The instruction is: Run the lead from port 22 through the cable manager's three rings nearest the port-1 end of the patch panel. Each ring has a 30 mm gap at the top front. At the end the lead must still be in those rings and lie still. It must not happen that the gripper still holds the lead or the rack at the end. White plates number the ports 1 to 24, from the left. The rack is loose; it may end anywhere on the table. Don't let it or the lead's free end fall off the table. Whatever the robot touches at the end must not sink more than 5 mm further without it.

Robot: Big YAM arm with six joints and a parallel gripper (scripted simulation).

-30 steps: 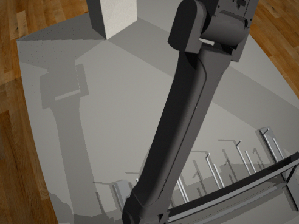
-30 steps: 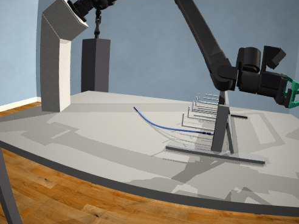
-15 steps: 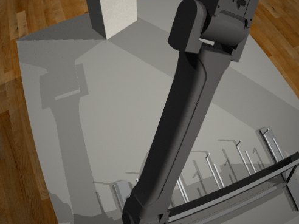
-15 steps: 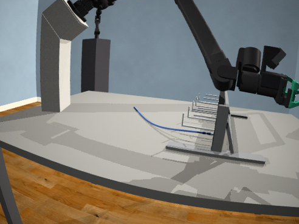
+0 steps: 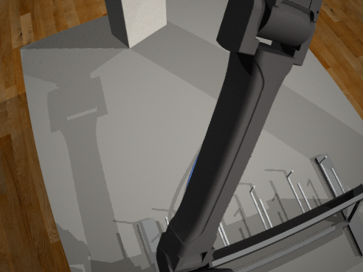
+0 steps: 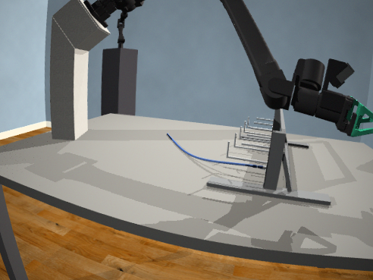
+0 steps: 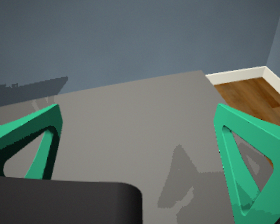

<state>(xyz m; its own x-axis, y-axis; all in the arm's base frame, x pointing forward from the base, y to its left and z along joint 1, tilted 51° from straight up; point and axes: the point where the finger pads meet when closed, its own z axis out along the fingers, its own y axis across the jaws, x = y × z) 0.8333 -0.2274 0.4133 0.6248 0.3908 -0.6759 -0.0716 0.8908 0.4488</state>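
On the surface [image 6: 114,178], the rack [image 6: 274,159] stands near the front edge, the blue lead [image 6: 197,156] running from it clear of the rings [image 6: 242,148], while beyond the rack the green end effector [image 6: 365,122] hangs wide, holding nothing.

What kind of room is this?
Probably a robot test room: a black arm reaches over a grey table holding a small rack and blue lead.
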